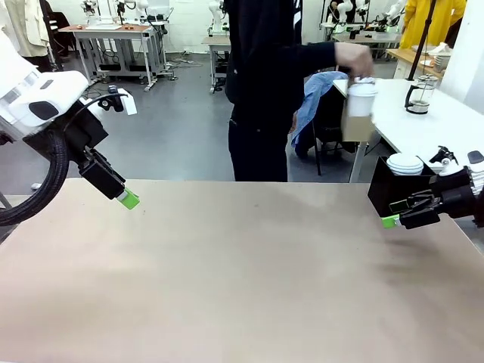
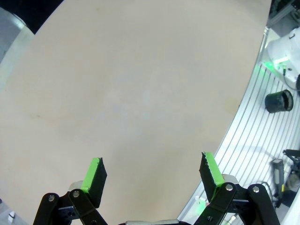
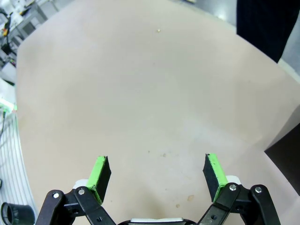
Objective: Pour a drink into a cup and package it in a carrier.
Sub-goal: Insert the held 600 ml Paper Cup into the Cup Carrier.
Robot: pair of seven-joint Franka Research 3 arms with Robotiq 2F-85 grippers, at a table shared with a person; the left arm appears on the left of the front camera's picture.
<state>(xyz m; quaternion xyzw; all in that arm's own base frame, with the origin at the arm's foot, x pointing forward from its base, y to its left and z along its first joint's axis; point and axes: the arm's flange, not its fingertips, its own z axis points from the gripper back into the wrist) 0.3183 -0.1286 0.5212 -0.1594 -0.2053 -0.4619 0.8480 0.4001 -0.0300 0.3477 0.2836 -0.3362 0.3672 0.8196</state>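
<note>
While the person's hand [image 1: 354, 59] holds the white tapered paper cup with its dome lid [image 1: 361, 97] in the small brown cardboard carrier [image 1: 356, 125] over the white side table [image 1: 439, 125] beyond the far edge, nothing of the task sits on the bare tan tabletop [image 1: 242, 272] between the arms, so the likeliest trouble is a mistimed handover: an arm reaching before the carrier is set down could knock it from the hand and tip the cup. The left gripper [image 2: 152, 173] hangs over the near left of the tabletop with its green-padded jaws spread wide and empty; the right gripper [image 3: 157, 171] hovers at the right edge, equally wide and holding nothing. A clear glass press with a black handle and base stands on the side table, well apart from both. The cup looks upright, lidded and seated in the carrier, though its fit is too small to judge
</note>
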